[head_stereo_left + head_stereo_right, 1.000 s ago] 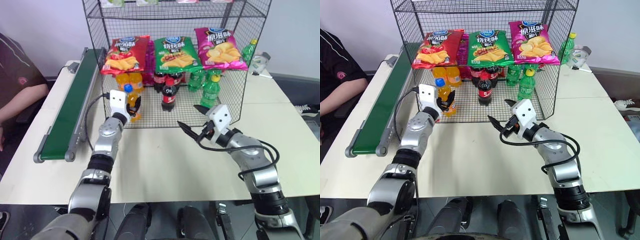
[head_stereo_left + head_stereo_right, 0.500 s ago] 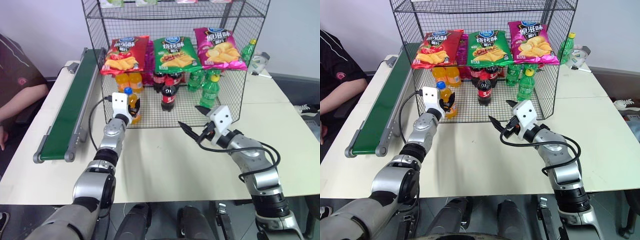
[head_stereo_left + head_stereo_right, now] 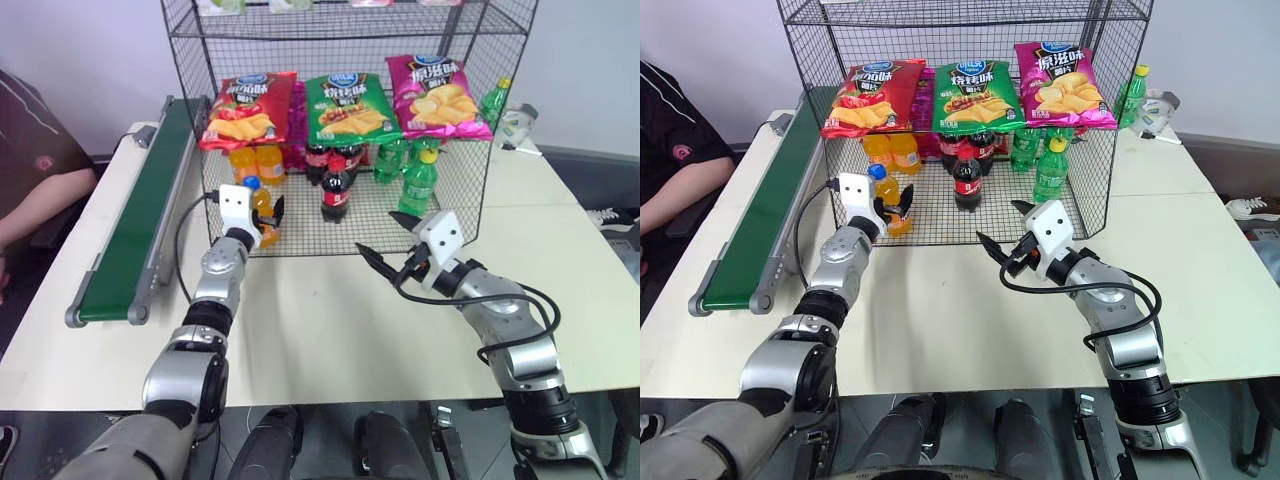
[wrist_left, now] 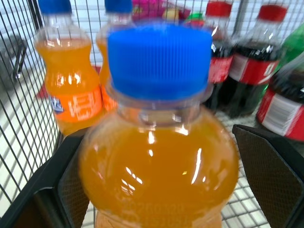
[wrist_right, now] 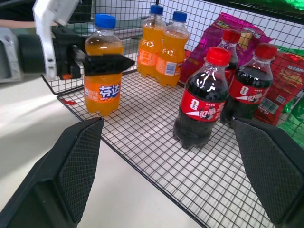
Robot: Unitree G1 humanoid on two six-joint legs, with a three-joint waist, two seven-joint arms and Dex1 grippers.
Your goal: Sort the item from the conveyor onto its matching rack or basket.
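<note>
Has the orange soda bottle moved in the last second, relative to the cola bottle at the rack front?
Yes, slightly. The orange soda bottle sits a little farther left of the cola bottle, now standing on the rack floor with the left claw opened around it.

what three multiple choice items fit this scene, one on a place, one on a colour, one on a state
1. Where does the orange soda bottle by the left gripper stand?
A conveyor belt
B wire floor of the rack
C bare table

2. Its cap colour?
A red
B blue
C green

3. The right gripper is:
A open, empty
B shut on a cola bottle
C shut on a crisp bag

Answers:
1 B, its base rests on the mesh.
2 B, the blue cap is plain in the left wrist view.
3 A, its fingers are spread with nothing between them.
</note>
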